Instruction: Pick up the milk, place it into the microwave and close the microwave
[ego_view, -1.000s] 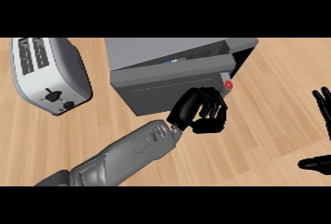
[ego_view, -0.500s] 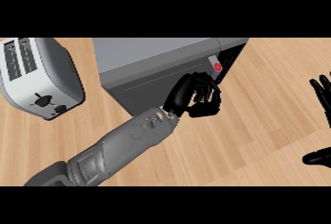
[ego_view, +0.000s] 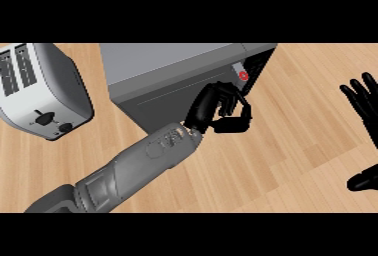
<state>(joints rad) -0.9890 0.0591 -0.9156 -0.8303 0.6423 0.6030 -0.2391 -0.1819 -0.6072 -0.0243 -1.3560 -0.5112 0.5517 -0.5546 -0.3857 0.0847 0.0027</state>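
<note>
1. A boxy grey metal microwave stands at the wooden countertop's far edge, its front door closed.
2. The milk cannot be made out; a red-and-white spot shows on the right of the door's front.
3. The left hand touches the door, fingers curled together and holding nothing.
4. The right hand rests at the right edge, fingers straight and apart.
5. A silver toaster stands at the far left corner.
</note>
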